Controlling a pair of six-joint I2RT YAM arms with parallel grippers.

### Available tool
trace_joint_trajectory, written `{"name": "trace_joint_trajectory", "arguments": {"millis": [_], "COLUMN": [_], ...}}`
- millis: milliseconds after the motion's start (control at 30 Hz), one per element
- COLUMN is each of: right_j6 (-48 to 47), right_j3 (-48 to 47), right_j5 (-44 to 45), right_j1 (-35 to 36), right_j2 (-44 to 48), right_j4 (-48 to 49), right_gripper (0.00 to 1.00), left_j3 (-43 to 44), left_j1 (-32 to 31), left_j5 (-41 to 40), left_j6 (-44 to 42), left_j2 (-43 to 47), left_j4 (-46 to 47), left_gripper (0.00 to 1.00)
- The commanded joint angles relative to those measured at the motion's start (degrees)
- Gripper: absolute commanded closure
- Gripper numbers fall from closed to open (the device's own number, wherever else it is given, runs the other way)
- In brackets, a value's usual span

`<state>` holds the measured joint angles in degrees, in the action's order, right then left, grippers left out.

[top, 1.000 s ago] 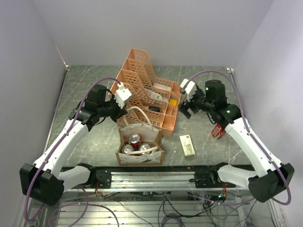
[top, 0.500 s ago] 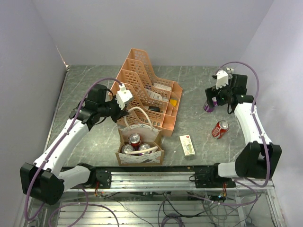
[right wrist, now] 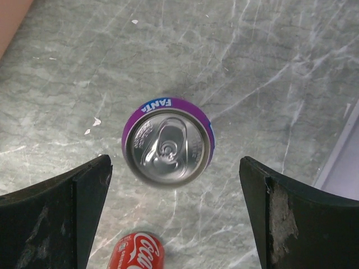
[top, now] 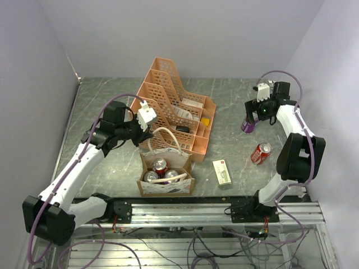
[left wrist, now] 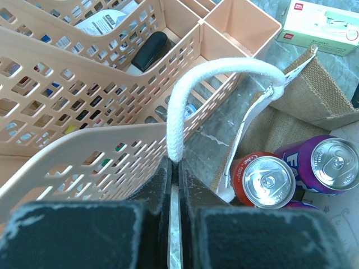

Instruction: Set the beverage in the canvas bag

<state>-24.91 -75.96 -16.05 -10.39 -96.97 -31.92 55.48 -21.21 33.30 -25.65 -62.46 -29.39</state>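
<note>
Purple Fanta can (right wrist: 167,147) stands upright, well apart from the canvas bag (top: 166,188), not yet grasped. Right gripper (right wrist: 175,185) hovers over it, spread wide, empty. Left gripper (left wrist: 174,168) pinches the bag's cream handle (left wrist: 224,70); three cans (left wrist: 263,179) sit inside.

A grey-green marbled worktop (top: 235,106) with pale veins fills the floor of the cell. Plain lavender-white walls enclose it: a back wall (top: 179,33), a left wall (top: 28,112) and a right wall (top: 331,73). A silver aluminium rail (top: 185,208) runs along the near edge, with loose cables (top: 168,246) tangled beneath. The light is soft and even, and shadows are faint.
</note>
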Motion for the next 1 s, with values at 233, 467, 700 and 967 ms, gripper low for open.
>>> {"name": "trace_joint_trajectory", "arguments": {"millis": [233,467,700,967], "right_j6": [-2.12,-2.23,-3.48,-4.94], "right_j3": [-5.51,-6.01,-6.82,-8.40], "right_j5": [-3.39,-5.01,-6.52,-12.63], "right_j1": [-0.42,-0.42,-0.42,-0.33], "right_j2": [-7.70,-7.97,-6.98,-2.04], "right_j4": [-3.18,-3.99,-6.07,-9.78], "right_gripper": [0.10,0.24,0.39,0.67], "left_j3": [-1.16,-1.22,-1.98,-0.50], "left_j1": [-0.32,-0.41,-0.41,-0.41], "left_j5": [1.52,1.59,1.24,-1.07], "left_j6": [1.21,1.02,0.31,-2.10], "left_j2": [0.75,0.56,2.17,2.91], "left_j4": [3.12,3.07,2.78,0.04], "left_gripper": [0.93,0.93,0.93,0.91]}}
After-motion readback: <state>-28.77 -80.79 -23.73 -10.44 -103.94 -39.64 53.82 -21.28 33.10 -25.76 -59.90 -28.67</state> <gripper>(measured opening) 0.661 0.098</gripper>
